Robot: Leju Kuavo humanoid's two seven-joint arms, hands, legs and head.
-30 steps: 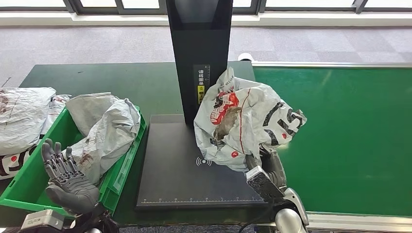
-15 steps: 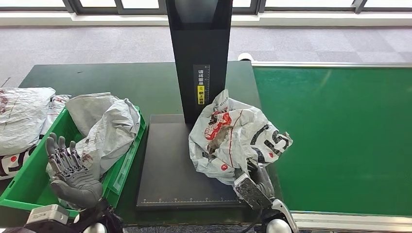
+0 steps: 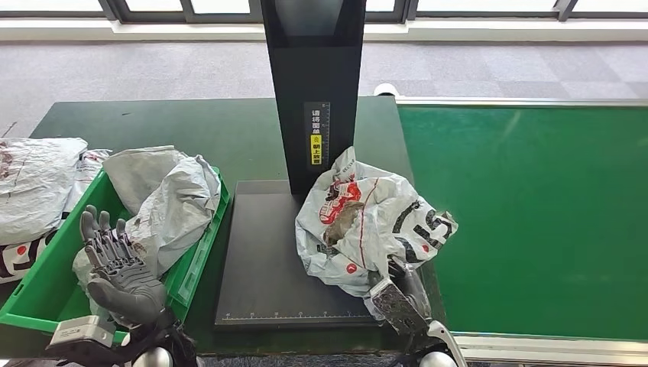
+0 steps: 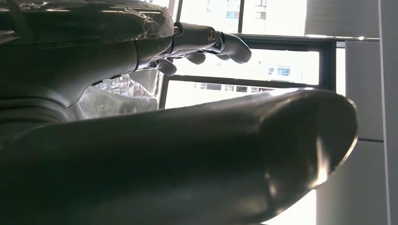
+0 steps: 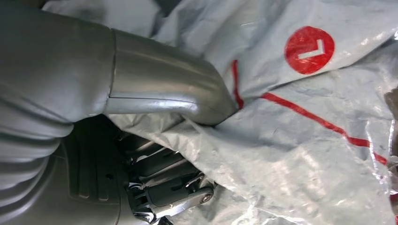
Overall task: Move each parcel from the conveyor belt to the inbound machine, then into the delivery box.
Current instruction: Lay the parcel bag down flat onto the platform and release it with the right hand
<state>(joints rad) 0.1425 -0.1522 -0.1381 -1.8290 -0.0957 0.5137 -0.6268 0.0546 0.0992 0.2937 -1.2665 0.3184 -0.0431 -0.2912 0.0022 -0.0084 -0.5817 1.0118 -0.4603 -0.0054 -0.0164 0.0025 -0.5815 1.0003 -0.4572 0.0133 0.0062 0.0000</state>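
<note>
1. Right hand is releasing parcel, which rests on scanner plate's right edge, overhanging the belt.
2. Left hand empty, fingers spread, over green bin's near corner.
3. Bin holds one bag; plate's left half bare.

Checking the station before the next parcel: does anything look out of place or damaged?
The parcel at the right hand is crumpled and overhangs the scanner plate's right edge. More bags lie on the table outside the green box.
</note>
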